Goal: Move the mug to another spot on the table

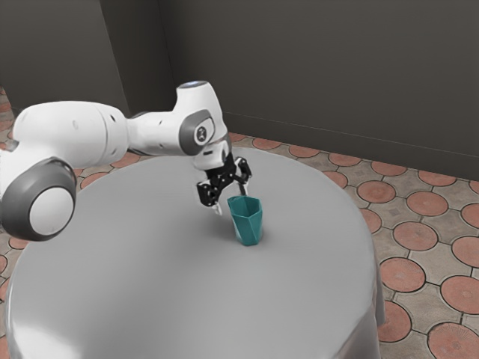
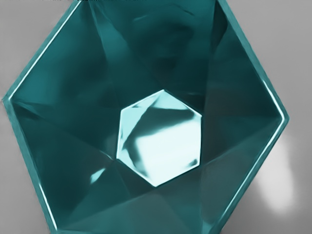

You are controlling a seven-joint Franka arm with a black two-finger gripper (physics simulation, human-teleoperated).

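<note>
Item 1. Mug [image 1: 247,221]: teal, faceted, six-sided rim narrowing to a smaller base. It stands upright on the desk, a little right of the desk's centre in the exterior view. The wrist view looks straight down into the mug [image 2: 158,146], showing dark sloping inner walls and a pale hexagonal bottom. No handle can be made out.

Item 2. Pincer [image 1: 230,196]: black, two fingers, pointing down. It sits at the mug's upper left rim in the exterior view. The fingers are spread apart, one tip low beside the mug's left wall and the other higher, behind the rim. Whether either tip touches the mug cannot be told.

Item 3. Arm [image 1: 112,138]: white with grey joints, entering from the exterior view's left and reaching right over the desk.

Item 4. Desk [image 1: 150,284]: round, plain grey top; grey surface [image 2: 297,39] also shows around the mug under the hand.

Item 5. Floor [image 1: 419,224]: reddish round tiles. Wall [image 1: 337,60]: dark, on the far side.
</note>
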